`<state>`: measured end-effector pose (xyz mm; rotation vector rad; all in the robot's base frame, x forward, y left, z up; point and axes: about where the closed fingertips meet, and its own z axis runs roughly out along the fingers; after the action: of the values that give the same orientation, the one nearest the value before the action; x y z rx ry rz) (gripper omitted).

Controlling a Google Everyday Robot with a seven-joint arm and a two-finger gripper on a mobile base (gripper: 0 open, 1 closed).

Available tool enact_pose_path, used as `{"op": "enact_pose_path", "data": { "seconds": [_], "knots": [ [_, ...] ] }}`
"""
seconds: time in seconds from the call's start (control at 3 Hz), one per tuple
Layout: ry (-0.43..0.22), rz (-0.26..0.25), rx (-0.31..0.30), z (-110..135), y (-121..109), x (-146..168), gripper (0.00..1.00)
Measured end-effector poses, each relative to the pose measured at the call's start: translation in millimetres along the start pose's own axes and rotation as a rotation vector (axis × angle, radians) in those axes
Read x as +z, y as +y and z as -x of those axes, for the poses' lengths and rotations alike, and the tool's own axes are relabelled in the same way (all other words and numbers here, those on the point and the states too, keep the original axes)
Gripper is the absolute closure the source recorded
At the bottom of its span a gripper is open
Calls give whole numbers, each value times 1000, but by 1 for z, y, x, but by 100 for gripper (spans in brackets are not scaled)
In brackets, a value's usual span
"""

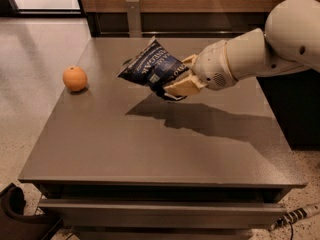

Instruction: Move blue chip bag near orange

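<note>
The blue chip bag (152, 65) is a crinkled navy foil bag with white lettering, held in the air above the middle of the grey table (150, 149). My gripper (181, 82) is shut on the bag's right end, with the white arm reaching in from the right. The orange (75, 78) sits on the table near its left edge, well to the left of the bag and apart from it. The bag casts a shadow on the table below it.
The green-and-yellow sponge is hidden behind the bag. A dark cabinet (292, 104) stands to the right of the table. A wooden wall and a metal post (133, 16) are behind the table. A cable (295, 216) lies on the floor at lower right.
</note>
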<state>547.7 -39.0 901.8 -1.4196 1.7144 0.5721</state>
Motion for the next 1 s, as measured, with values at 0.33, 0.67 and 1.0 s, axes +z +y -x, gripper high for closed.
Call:
{"op": "enact_pose_path", "data": {
  "seconds": [0.33,0.67,1.0],
  "knots": [
    [-7,70,-67,23,31,23,100],
    [-27,118,-94,56,51,53,100],
    [-39,136,-110,81,52,79,100]
  ]
}}
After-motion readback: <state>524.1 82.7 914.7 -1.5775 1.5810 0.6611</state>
